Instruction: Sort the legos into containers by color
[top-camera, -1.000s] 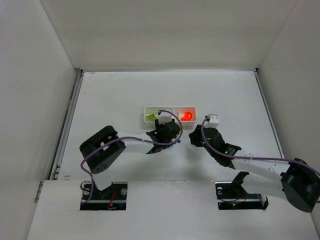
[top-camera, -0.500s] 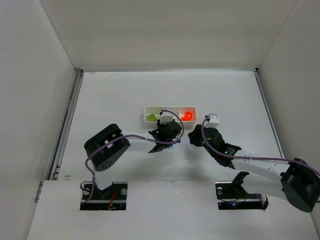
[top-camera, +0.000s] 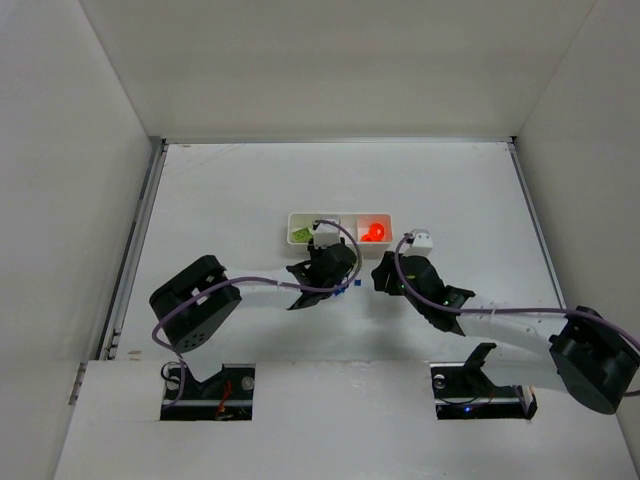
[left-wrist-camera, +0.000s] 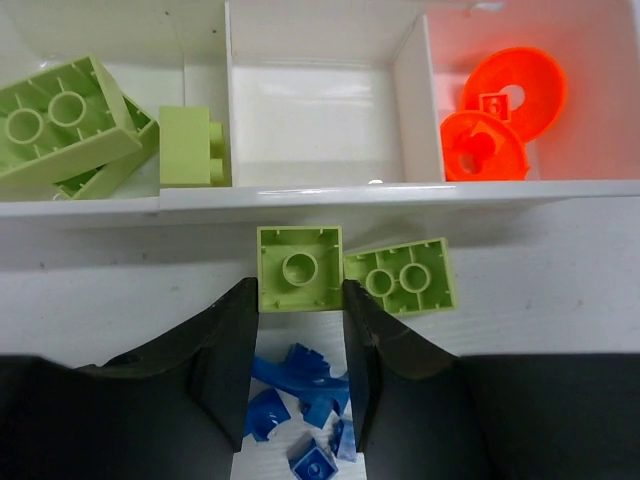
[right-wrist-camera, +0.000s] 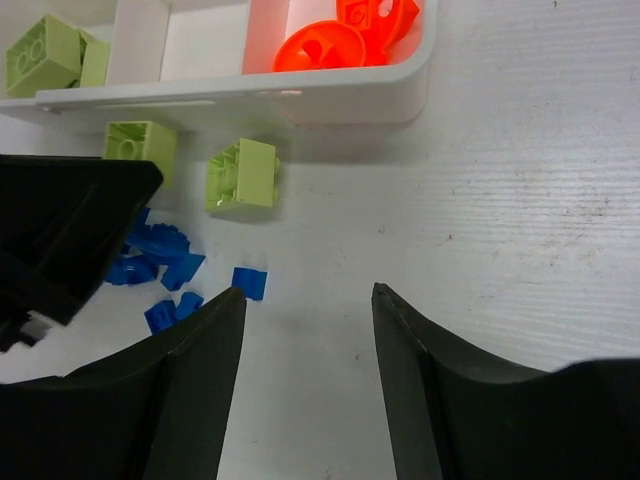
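Now, the left pincer (left-wrist-camera: 298, 290) has its two fingers apart, one on each side of a lime green one-stud brick (left-wrist-camera: 299, 262) that they hold up off the table (left-wrist-camera: 560, 270). The tips are close against the near corners of this brick and press it. Just beyond the right finger lies a two-stud lime brick (left-wrist-camera: 400, 277), apart from the first one. Further back between the fingers, toward the wrist, is a heap of blue pieces (left-wrist-camera: 300, 400). Straight ahead of the tips, just beside the one-stud brick, runs the near wall of the white tray (left-wrist-camera: 300, 195). The compartment ahead and to the left holds lime bricks (left-wrist-camera: 60, 120). The one ahead and to the right holds orange-red round pieces (left-wrist-camera: 500, 110).

The right pincer (right-wrist-camera: 306, 293) has its fingers spread wide over bare table. One small blue brick (right-wrist-camera: 249, 283) lies just beside its left fingertip. The rounded corner of the tray is ahead of this pincer, well apart from the tips.
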